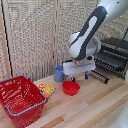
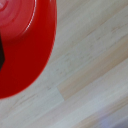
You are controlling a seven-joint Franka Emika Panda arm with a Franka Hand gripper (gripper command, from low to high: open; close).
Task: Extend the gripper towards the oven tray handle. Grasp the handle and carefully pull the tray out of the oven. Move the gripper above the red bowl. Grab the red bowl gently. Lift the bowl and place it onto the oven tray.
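red mesh basket (image 1: pixel 21 100) with a blue rim sits nearest the camera on the wooden worktop (image 1: pixel 95 107). beyond the basket, toward the exterior view's right, lies the red bowl (image 1: pixel 71 88), empty and upright; in the wrist view it fills one side of the picture. the tool (image 1: pixel 79 76) hangs just above the bowl, blue-tipped fingers pointing down and seemingly parted, holding nothing. further right stands the oven (image 1: pixel 114 52) with its tray (image 1: pixel 109 62) drawn out.
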